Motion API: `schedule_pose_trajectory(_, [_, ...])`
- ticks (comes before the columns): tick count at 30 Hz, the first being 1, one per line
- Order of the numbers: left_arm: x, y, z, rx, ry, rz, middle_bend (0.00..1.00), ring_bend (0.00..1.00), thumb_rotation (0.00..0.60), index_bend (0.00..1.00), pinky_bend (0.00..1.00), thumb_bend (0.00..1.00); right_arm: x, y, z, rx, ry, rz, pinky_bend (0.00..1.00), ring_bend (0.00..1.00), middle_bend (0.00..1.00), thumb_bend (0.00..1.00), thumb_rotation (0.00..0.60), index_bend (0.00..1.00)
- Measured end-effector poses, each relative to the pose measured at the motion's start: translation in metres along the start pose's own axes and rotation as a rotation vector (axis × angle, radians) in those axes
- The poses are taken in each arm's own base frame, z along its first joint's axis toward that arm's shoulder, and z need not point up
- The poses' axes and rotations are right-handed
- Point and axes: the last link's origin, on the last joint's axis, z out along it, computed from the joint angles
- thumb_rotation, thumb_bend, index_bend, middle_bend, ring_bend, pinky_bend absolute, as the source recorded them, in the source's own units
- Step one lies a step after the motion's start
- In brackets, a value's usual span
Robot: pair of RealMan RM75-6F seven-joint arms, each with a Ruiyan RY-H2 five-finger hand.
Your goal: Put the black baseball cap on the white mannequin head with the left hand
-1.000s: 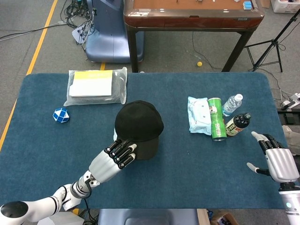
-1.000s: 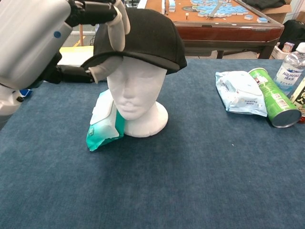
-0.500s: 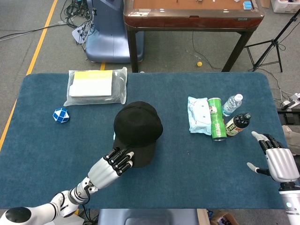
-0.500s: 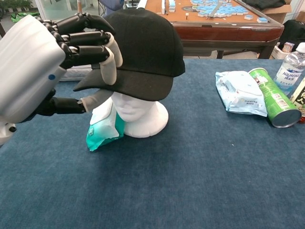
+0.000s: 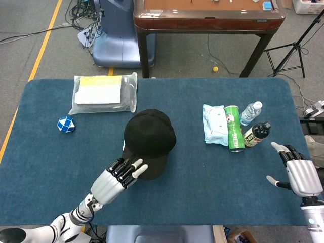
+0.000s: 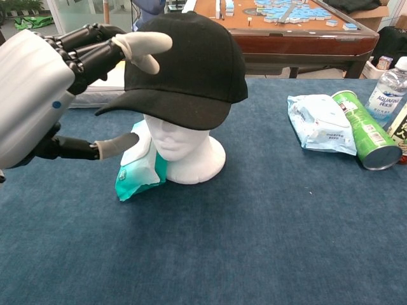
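Note:
The black baseball cap (image 6: 191, 70) sits on the white mannequin head (image 6: 175, 143), its brim pointing front-left and shading the face. From above, the cap (image 5: 150, 139) hides the head entirely. My left hand (image 6: 38, 101) is just left of the brim with its fingers (image 6: 143, 47) stretched out over the brim and the thumb well below it; nothing is pinched between them. In the head view the left hand (image 5: 119, 177) lies at the brim's near edge. My right hand (image 5: 298, 174) hovers with fingers apart at the table's right edge, holding nothing.
A teal wipes pack (image 6: 137, 168) leans on the mannequin's base. To the right lie a pale wipes pack (image 6: 321, 124), a green can (image 6: 362, 130), a water bottle (image 6: 389, 86) and a dark bottle (image 5: 255, 134). A bagged yellow pad (image 5: 104, 93) and a blue-white cube (image 5: 66, 123) are at back left.
My left hand's fingers have uncurled from the brim and the hand has drawn back toward me. The cap moved down over the forehead and stays on the head. The right hand has not moved.

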Motion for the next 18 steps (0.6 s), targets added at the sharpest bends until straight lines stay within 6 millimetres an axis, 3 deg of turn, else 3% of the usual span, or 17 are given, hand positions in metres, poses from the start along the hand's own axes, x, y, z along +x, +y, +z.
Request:
schedule_pose_trajectory(3, [-0.001, -0.001, -0.006, 0.035, -0.049, 0.026, 0.15, 0.11, 0.6, 0.0, 0.36, 0.12, 0.0, 0.0, 0.0, 0.0, 0.0, 0.001, 0.32, 0.15, 0.23, 0.0, 0.6, 0.12])
schedule_pose_trajectory(6, [0.002, -0.003, -0.015, 0.079, -0.101, 0.058, 0.11, 0.08, 0.6, 0.0, 0.34, 0.12, 0.0, 0.0, 0.0, 0.0, 0.001, 0.001, 0.32, 0.15, 0.23, 0.0, 0.6, 0.12])
schedule_pose_trajectory(18, [0.047, -0.043, -0.074, 0.287, -0.245, 0.187, 0.1, 0.08, 0.6, 0.05, 0.34, 0.12, -0.002, -0.002, 0.0, -0.004, 0.002, -0.02, 0.32, 0.15, 0.23, 0.0, 0.6, 0.12])
